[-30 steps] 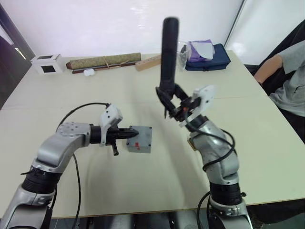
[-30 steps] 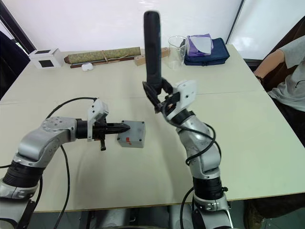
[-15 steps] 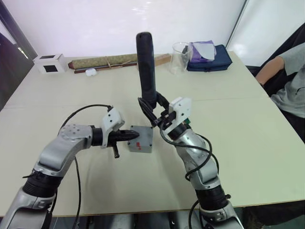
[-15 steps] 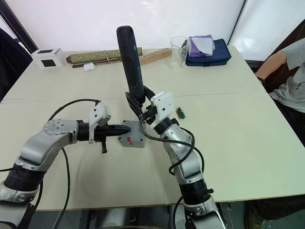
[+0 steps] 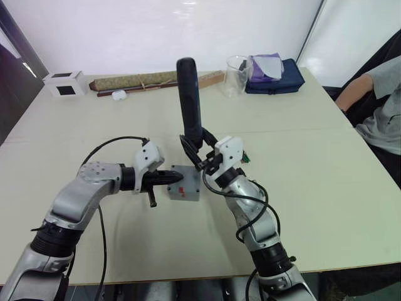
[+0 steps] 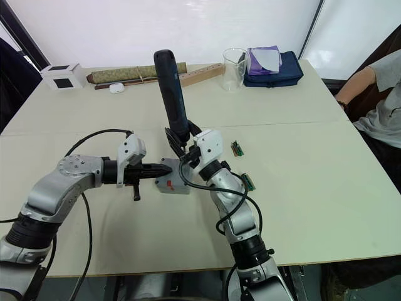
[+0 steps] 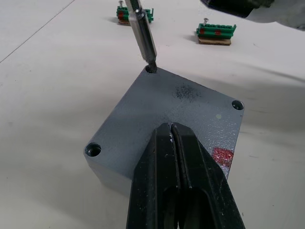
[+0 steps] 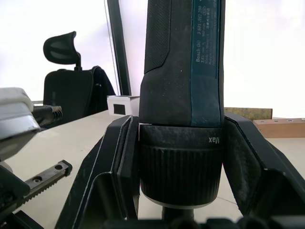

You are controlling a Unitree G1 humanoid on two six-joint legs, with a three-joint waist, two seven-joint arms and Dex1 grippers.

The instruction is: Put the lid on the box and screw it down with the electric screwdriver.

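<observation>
- Left gripper [image 7: 177, 143]: fingers pressed together, tips resting flat on the lid [image 7: 162, 114] from its left side. It pins the lid down rather than pinching it.
- Lid and box [image 5: 185, 183]: the lid already sits on the box, edges flush as far as the left wrist view shows. The assembly stands on the table [image 5: 313, 157] at mid-depth, between the two arms. A red mark shows on the lid's near-left part. Three corner holes are in sight; the fourth is hidden by the left fingers.
- Screwdriver [image 5: 190, 103]: held near-upright, its top leaning slightly to the left, long axis nearly square to the lid. The bit [image 7: 143, 38] stands in the far corner hole, at the corner away from the left fingertips. Whether a screw sits under the bit cannot be told.
- Right gripper [image 5: 199, 153]: clamped around the lower barrel of the screwdriver, just beyond the box's far-right edge.
- Key relation: bit tip directly over and in the far corner hole, tool axis close to vertical; the right arm drives, the left arm steadies. Judged step: fastening that corner.
- Room: open table on the right and near sides of the box. Two small green connector blocks [image 7: 214, 34] lie on the right, apart from the box. Clutter along the far edge and a seated person [image 5: 379, 100] at far right are well clear.
- Risk, as judged: a tilt of the tool could slip the bit out of the hole.
</observation>
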